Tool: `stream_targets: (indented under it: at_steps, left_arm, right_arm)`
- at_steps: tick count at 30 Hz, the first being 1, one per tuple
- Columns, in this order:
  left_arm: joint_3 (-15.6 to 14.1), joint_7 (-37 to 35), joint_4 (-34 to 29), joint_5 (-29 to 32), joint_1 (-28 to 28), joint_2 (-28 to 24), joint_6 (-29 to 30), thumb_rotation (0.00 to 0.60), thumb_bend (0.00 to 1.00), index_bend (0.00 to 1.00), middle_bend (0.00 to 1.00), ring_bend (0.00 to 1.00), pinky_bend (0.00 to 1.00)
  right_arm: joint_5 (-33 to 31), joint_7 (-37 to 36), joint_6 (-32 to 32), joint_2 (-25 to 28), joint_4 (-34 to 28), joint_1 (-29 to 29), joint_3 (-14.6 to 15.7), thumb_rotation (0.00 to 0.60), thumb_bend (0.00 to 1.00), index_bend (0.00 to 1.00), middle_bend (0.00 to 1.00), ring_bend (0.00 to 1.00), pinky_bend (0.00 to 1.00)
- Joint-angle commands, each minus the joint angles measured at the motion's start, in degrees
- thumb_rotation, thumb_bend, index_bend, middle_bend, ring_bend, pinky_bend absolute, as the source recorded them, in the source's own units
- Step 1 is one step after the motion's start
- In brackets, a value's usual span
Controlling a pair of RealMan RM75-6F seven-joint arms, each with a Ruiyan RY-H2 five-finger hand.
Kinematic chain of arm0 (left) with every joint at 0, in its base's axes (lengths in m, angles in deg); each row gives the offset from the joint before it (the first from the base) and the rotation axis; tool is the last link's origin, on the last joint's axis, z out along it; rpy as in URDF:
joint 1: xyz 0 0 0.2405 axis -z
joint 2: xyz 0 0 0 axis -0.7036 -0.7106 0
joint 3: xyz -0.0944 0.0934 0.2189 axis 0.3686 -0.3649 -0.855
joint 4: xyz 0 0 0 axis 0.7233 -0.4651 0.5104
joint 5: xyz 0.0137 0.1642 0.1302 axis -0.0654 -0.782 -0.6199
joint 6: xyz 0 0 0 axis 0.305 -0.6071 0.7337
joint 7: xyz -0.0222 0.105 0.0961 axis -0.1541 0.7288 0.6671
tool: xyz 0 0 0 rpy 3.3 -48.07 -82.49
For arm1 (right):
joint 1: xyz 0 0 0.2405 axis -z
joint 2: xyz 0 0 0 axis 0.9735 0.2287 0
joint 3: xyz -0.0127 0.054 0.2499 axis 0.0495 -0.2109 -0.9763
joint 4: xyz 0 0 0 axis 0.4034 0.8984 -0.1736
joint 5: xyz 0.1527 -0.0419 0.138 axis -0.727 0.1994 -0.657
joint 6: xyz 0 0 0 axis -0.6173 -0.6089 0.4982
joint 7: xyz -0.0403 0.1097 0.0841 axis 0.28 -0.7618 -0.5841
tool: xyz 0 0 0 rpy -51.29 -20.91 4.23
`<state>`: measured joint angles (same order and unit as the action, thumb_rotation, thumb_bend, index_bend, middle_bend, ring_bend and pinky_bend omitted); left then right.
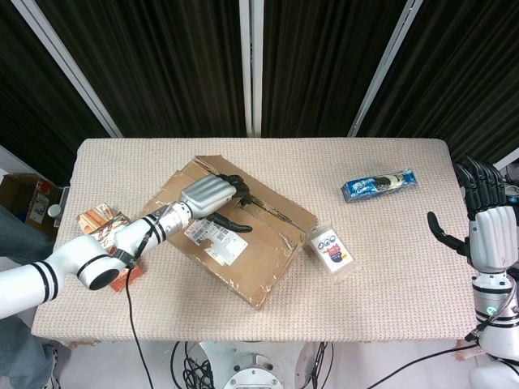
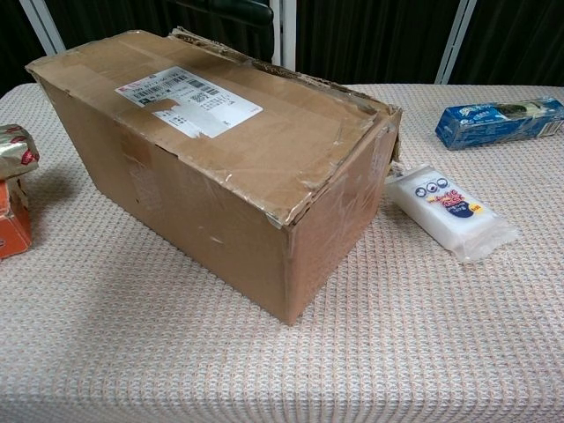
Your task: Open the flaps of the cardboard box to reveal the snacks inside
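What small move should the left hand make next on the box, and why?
Probably hook the fingertips under the far flap's edge and lift. The left hand rests on the cardboard box, fingers curled at the far flap's seam; the flaps are closed, and the right hand is off to the side.

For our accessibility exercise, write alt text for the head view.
Seen from above, the robot's left hand rests on a closed cardboard box on a table. A blue packet and white packet lie right of it.

Chest view: left hand [image 2: 231, 11] cut by top edge, only dark fingers visible behind cardboard box [image 2: 220, 150]. Orange packet [image 2: 12, 216] cut by left edge. Box interior hidden under closed flaps. Head view: right hand [image 1: 486, 223] partly cut at right edge.
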<state>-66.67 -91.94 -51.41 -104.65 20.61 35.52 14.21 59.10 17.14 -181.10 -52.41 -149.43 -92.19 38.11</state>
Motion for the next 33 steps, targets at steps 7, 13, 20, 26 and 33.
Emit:
stream_targets:
  at_steps: [7,13,20,26,33]
  left_arm:
    - [-1.7,2.8,0.9,0.4,1.4,0.7,-2.1,0.093,0.00,0.33,0.24,0.09,0.20]
    - [-2.0,4.1,0.8,1.0,1.7,0.3,-2.0,0.087,0.00,0.36,0.29,0.09,0.20]
    - [-2.1,5.3,-0.8,1.5,1.6,-1.6,-1.6,0.079,0.00,0.45,0.38,0.09,0.20]
    - [-2.2,5.9,-2.4,1.7,1.3,-3.7,-1.3,0.076,0.00,0.48,0.44,0.10,0.20]
    - [-1.5,5.9,-5.7,2.4,0.5,-7.9,-0.4,0.077,0.00,0.52,0.49,0.11,0.20]
  right_arm:
    - [-0.6,-0.6,0.2,0.4,0.3,0.3,-0.2,0.600,0.25,0.00,0.00,0.00,0.00]
    - [-0.9,-1.1,0.9,0.2,0.7,0.1,-0.2,0.600,0.25,0.00,0.00,0.00,0.00]
    - [-1.4,-1.1,1.5,0.0,0.7,-0.1,-0.4,0.600,0.25,0.00,0.00,0.00,0.00]
    - [-1.8,-0.8,1.9,-0.2,0.5,-0.2,-0.4,0.600,0.25,0.00,0.00,0.00,0.00]
    - [-1.6,-0.3,2.1,-0.4,0.0,-0.4,-0.3,0.600,0.25,0.00,0.00,0.00,0.00]
